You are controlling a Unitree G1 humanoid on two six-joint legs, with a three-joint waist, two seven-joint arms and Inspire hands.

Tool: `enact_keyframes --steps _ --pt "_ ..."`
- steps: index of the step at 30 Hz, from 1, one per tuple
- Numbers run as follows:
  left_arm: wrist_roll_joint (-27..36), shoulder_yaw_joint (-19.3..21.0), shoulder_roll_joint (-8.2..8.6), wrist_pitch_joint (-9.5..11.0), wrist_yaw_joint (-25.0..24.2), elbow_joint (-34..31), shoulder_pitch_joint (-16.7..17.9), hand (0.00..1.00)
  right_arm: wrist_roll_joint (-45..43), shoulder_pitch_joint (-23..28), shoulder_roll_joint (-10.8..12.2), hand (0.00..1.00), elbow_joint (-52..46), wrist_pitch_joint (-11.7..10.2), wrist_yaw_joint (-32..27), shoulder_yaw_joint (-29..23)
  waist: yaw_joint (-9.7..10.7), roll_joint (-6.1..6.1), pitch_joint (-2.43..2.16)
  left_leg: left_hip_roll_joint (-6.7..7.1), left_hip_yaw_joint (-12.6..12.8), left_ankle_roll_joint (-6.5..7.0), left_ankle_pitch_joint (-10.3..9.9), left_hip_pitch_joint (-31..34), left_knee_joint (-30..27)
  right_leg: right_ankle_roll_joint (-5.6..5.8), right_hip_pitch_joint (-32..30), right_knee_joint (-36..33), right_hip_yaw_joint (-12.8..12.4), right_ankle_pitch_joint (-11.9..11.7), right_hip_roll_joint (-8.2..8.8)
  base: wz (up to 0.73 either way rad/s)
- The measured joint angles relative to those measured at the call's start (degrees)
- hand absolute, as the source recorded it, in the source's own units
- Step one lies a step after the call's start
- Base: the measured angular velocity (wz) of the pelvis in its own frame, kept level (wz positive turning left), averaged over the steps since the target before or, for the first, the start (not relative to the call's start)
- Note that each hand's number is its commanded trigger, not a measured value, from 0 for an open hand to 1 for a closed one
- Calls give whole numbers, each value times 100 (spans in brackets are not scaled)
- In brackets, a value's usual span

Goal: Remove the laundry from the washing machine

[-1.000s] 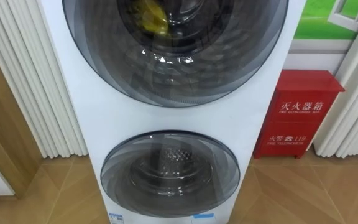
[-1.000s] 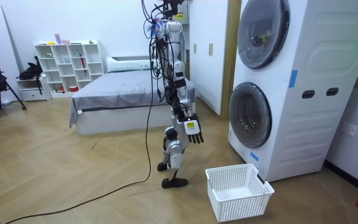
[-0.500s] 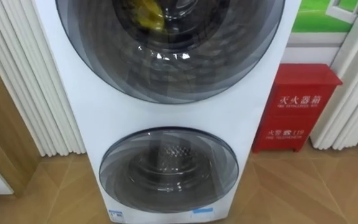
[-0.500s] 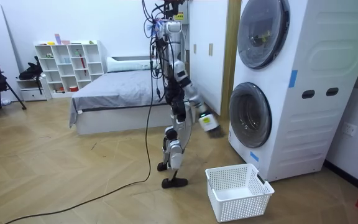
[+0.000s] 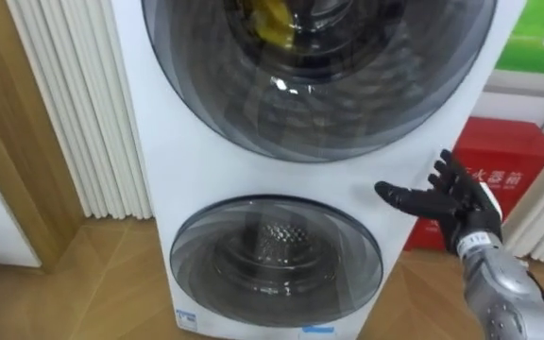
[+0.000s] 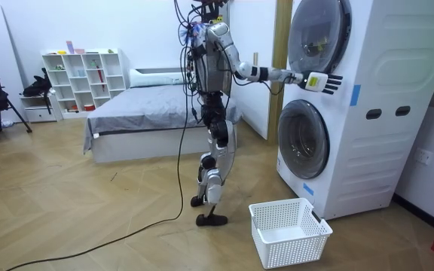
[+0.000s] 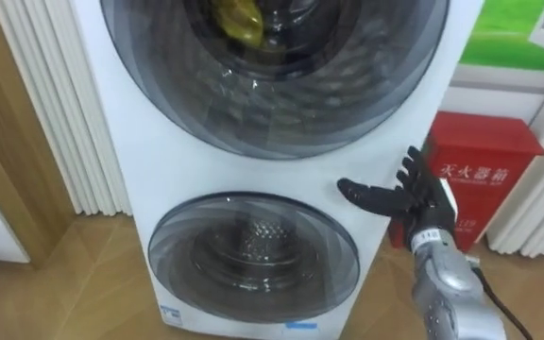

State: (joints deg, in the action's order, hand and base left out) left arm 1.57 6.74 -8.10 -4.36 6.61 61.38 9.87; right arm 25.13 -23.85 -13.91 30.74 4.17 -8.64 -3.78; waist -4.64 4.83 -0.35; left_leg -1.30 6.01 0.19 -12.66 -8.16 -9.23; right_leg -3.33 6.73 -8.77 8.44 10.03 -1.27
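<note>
While the robot stands facing the stacked washer (image 5: 187, 161), a basket (image 6: 288, 229) on the floor beside it | right hand (image 5: 461, 203) raised near the washer's right edge, between upper door (image 5: 319, 104) and lower door (image 5: 277, 255), fingers apart, holding nothing | yellow cloth (image 5: 270, 19) lies behind the upper door's glass.

Shut upper door (image 5: 319, 76) and lower door (image 5: 277, 257) bar entry to the washer (image 5: 189, 161); open air surrounds the right hand (image 5: 456, 201) at its right edge.
</note>
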Motion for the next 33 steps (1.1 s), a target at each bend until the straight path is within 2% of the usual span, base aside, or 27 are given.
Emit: enact_keyframes --steps 2,4,5,7,12,14,17,25,33 --pt "-14 13 -5 -73 3 -7 3 0 39 -334 -132 0 7 148 -140 -2 -2 3 2 0 3 0 0 23 16 0 -6 -4 19 0 -1 -4" --pt "-14 13 -21 -122 4 -9 6 0 62 -550 -284 0 7 152 -213 0 -7 17 4 0 4 0 0 15 20 0 4 -4 22 0 -2 0" --pt "-11 8 -45 -162 4 -10 -8 0 62 -690 -395 0 7 154 -251 6 -21 44 20 0 10 0 0 3 21 0 11 -3 26 0 -3 0" --pt "-11 5 -96 -163 4 -15 -25 0 53 -755 -453 0 43 279 -284 35 -22 114 54 -3 12 0 0 -6 20 0 -12 0 22 0 -9 -3" --pt "-248 2 -156 -291 6 -185 42 0 -46 -1044 -628 0 23 349 -280 32 5 156 40 13 4 0 1 223 14 0 -212 -18 59 0 11 -4" --pt "-280 -4 -220 -382 6 -251 86 0 4 -1111 -679 0 14 511 -324 35 36 194 13 10 0 1 1 248 -7 0 -213 -22 113 0 14 9" --pt "-450 -10 -217 -463 6 -297 124 0 148 -1264 -756 0 34 662 -360 76 43 212 4 4 -2 0 2 269 -21 0 -240 -30 139 -1 15 0" --pt "-693 -5 -252 -572 8 -384 221 0 184 -1395 -1140 0 28 694 -376 258 0 253 -23 -10 -2 -2 4 289 -37 -1 -285 -95 279 -1 26 0" --pt "-687 -47 -370 -642 8 -539 289 0 1 -1556 -1160 0 -269 771 -550 376 53 275 -18 -8 -2 -2 5 276 -34 -1 -278 -106 276 -1 25 0"
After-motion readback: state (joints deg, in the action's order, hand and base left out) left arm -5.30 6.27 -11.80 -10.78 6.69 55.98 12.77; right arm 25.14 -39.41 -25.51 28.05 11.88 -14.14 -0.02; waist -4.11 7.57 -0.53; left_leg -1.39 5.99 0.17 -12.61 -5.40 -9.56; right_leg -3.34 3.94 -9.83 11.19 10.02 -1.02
